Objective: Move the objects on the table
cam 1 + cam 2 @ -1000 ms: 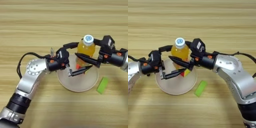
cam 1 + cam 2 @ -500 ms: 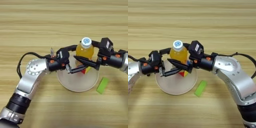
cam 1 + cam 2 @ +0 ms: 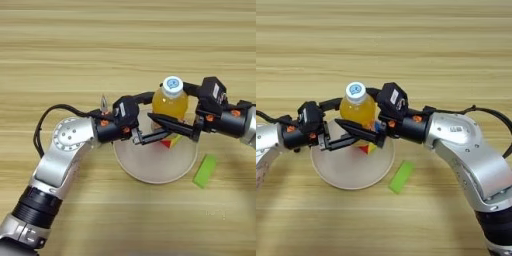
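Note:
The orange-juice bottle (image 3: pixel 170 101), with a white cap, stands upright over the far edge of a round pale plate (image 3: pixel 150 177) on the table (image 3: pixel 75 50). My right gripper (image 3: pixel 167 102) reaches in from the right and is shut on the bottle, one black finger across its front and one behind. From the left, my left gripper (image 3: pixel 158 115) is part shut, its fingers at the bottle's left side. The puzzle cube (image 3: pixel 169 142) lies on the plate under the fingers, only its red and yellow corner showing.
A flat light-green block (image 3: pixel 205 170) lies on the wood just right of the plate. A cable loops from my left forearm (image 3: pixel 70 145) at the left.
The bottle has come a little lower and nearer, still in my right gripper. My left gripper's lower finger has swung up closer to the bottle's base.

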